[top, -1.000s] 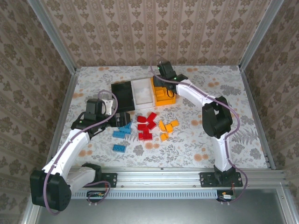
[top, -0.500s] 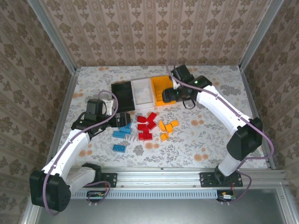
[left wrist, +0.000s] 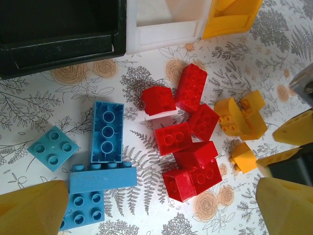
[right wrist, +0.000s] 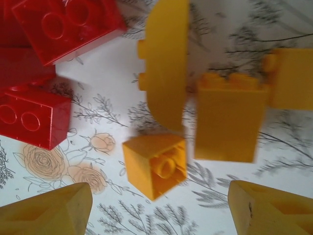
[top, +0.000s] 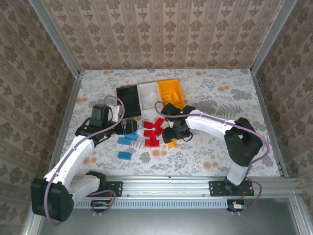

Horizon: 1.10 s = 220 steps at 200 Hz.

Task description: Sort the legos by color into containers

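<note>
From above, your left gripper (top: 132, 127) hangs with its jaws spread wide and nothing in them. The blue bricks (top: 127, 139) lie just off its tips, with the red bricks (top: 152, 133) beyond those. Your right gripper (top: 174, 135) is low over the orange bricks (top: 171, 143). Its wrist covers the fingertips here, so you cannot tell from this angle whether it touches one. Beyond both grippers the black bin (top: 128, 100), white bin (top: 149, 95) and orange bin (top: 171, 92) stand joined in a row. Bare table (top: 220, 156) lies on the right gripper's outer side, out to the table's edge.

On the left wrist camera, your fingers (left wrist: 29, 210) sit far apart in the lower corners, gripping nothing. One blue brick lies just beside the left finger, and the others are just ahead of it. The red pile fills the middle of the gap ahead. The black bin's near wall is further ahead, on the left. The right gripper's yellow fingers reach in past your right finger, near the orange bricks.

On the right wrist camera, which is somewhat blurred, your fingers (right wrist: 49, 210) stand apart with an empty gap between them. A small orange cube (right wrist: 155, 164) lies just ahead of that gap, touching neither finger. A taller orange brick (right wrist: 227, 117) lies ahead on the right-finger side. A curved orange piece (right wrist: 164, 63) lies straight ahead, and red bricks lie ahead to the left.
</note>
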Tool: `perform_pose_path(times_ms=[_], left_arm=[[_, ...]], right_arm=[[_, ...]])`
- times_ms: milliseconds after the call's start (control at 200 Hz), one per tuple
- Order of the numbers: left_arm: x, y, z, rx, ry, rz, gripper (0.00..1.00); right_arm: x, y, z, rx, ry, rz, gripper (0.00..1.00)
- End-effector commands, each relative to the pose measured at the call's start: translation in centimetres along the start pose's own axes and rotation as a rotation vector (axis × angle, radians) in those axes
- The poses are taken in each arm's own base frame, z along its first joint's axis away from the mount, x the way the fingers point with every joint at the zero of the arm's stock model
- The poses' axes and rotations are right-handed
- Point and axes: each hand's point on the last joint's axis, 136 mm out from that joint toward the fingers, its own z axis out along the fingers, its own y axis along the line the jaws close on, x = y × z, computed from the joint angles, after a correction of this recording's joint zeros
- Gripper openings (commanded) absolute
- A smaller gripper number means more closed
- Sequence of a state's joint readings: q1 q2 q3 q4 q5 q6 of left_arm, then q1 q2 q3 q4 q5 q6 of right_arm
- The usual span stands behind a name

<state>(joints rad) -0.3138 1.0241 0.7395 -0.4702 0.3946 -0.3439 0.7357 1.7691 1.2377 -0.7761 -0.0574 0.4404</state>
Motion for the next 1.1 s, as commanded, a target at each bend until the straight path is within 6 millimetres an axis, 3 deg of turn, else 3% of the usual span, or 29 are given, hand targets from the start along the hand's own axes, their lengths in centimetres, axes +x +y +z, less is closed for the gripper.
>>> perform_pose_path(times_ms=[0, 740, 1095], left_arm=[[0.8, 0.2, 0.2, -0.015, 0.03, 0.003, 1.0], [1.5, 0.1, 0.6, -0.034, 0.055, 0.018, 1.0], [1.5, 0.2, 0.6, -0.04, 0.057, 0.018, 1.0]], right_arm=[[-0.1, 0.4, 1.5, -0.015, 0.002, 0.046, 0.74], [1.4, -0.3, 4.3, 0.033, 0.032, 0.06, 0.64], [1.2, -0.6, 4.7, 0.062, 0.024, 0.061, 0.55]])
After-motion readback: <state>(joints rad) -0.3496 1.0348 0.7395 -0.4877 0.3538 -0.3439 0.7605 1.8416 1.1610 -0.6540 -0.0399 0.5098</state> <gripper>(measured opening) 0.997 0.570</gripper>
